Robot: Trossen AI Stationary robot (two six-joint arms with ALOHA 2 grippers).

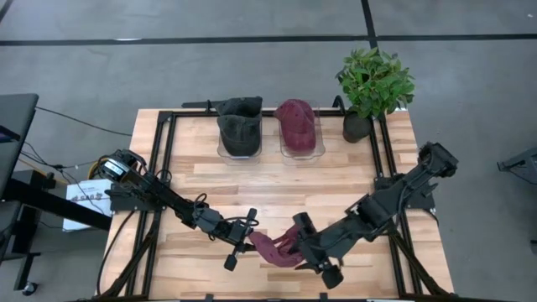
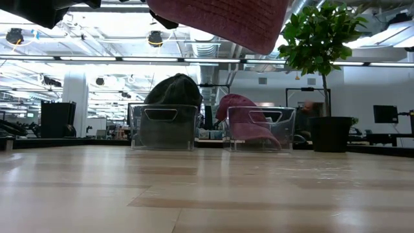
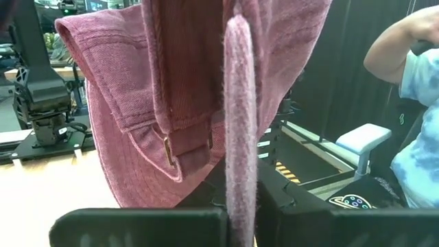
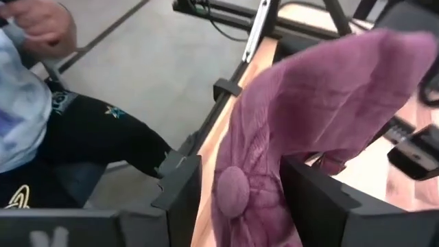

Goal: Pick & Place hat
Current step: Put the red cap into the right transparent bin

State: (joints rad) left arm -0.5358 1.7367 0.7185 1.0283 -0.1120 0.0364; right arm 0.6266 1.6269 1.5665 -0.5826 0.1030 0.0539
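1. My left gripper [image 1: 243, 246] sits over the near middle of the table [image 1: 277, 180], fingers pressed together on a fold of the maroon hat [image 1: 273, 249]. In my left wrist view the pinched strip of fabric runs straight up between them, with the hat's strap and small brass buckle hanging beside it.
2. My right gripper [image 1: 304, 249] is just beside it, on the hat's other side. Its fingers [image 4: 180, 195] stand apart with the crown and its top button lying between them, cloth brushing them, not clamped.
3. The hat hangs lifted off the wood; from table height only its underside shows at the top edge, clear of the surface.
4. A seated person [image 4: 31, 120] in a light patterned shirt and dark trousers is near the table's front edge.
5. At the far side stand two clear bins: the left bin [image 1: 238, 143] holds a dark hat [image 1: 239, 122], the right bin [image 1: 301, 144] a second maroon hat [image 1: 296, 122].
6. A potted plant [image 1: 373, 84] stands at the far right corner.
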